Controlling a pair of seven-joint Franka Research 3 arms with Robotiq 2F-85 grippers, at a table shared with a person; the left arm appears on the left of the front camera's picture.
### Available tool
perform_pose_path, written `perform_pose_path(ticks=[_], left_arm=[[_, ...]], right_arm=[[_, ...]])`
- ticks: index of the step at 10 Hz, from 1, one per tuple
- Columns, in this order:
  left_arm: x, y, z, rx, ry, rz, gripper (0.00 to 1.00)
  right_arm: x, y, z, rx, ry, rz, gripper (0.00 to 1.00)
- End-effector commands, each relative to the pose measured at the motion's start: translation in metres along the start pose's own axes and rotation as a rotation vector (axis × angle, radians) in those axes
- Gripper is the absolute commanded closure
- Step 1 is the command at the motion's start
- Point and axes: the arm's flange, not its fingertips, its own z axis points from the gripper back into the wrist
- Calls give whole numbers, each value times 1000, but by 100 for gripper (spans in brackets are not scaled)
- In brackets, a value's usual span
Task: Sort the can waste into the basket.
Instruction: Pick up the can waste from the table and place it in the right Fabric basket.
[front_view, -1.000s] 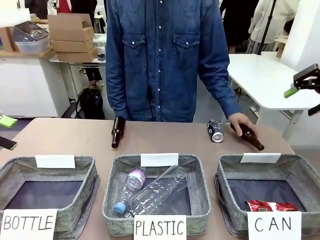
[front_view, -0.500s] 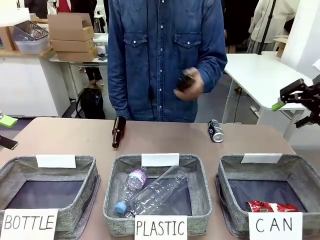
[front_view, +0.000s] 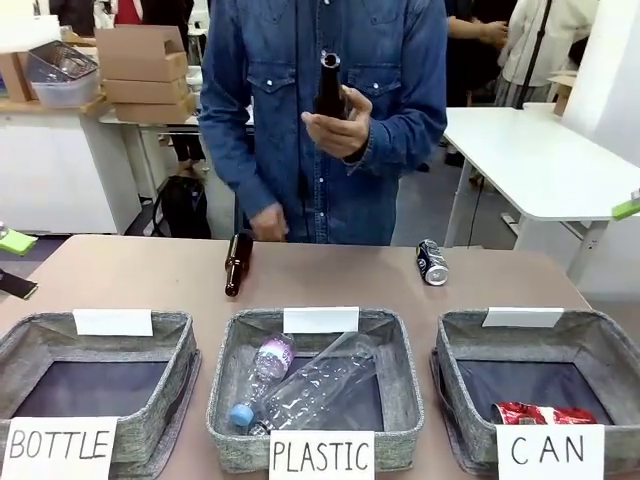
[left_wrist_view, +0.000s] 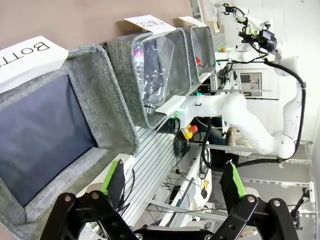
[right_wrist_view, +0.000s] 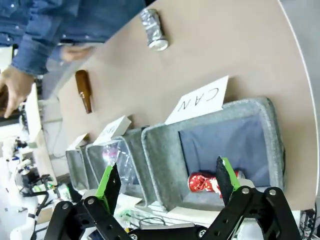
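A dark can (front_view: 431, 262) lies on its side on the table, at the far right. It also appears at the top of the right wrist view, as the dark can (right_wrist_view: 153, 30). A crushed red can (front_view: 540, 412) lies inside the grey basket (front_view: 450, 350) signed "CAN". My right gripper (right_wrist_view: 167, 185) hangs open and empty high over that basket (right_wrist_view: 162, 165) and the red can (right_wrist_view: 205, 182); its green pad (front_view: 627, 208) pokes in at the right edge. My left gripper (front_view: 12, 263) waits open at the left edge, and the open left gripper (left_wrist_view: 175, 185) is off the table's side.
The person holds a brown bottle (front_view: 328, 85) upright at chest height. Their other hand (front_view: 268, 222) is near a second brown bottle (front_view: 237, 263) lying on the table. The "PLASTIC" basket (front_view: 225, 400) holds clear bottles, and the "BOTTLE" basket (front_view: 180, 370) stands at the left.
The person has picked the brown bottle off the right side of the table and raised it to chest height. My right gripper has drawn back toward the right edge.
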Motion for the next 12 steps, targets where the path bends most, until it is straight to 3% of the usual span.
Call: perform_pose_path(ticks=[1, 3, 4, 6, 9, 10, 11, 12], left_arm=[[-3, 1, 3, -3, 12, -20, 0], [-3, 1, 3, -3, 12, -20, 0], [-3, 1, 3, -3, 12, -20, 0], [-3, 1, 3, -3, 12, -20, 0], [-3, 1, 3, -3, 12, -20, 0], [-3, 1, 3, -3, 12, -20, 0], [0, 0, 0, 0, 0, -1, 0], [-6, -19, 27, 10, -1, -42, 0]], right_arm=[[11, 23, -52, -22, -46, 133, 0], [36, 66, -102, -2, -9, 271, 0], [51, 92, -129, -67, -25, 262, 0], [76, 116, -168, -100, 50, 315, 0], [56, 65, -113, -36, -76, 221, 0], [50, 61, -117, -49, -112, 217, 0], [55, 68, -135, -83, -86, 244, 0], [67, 77, -158, -125, -34, 264, 0]])
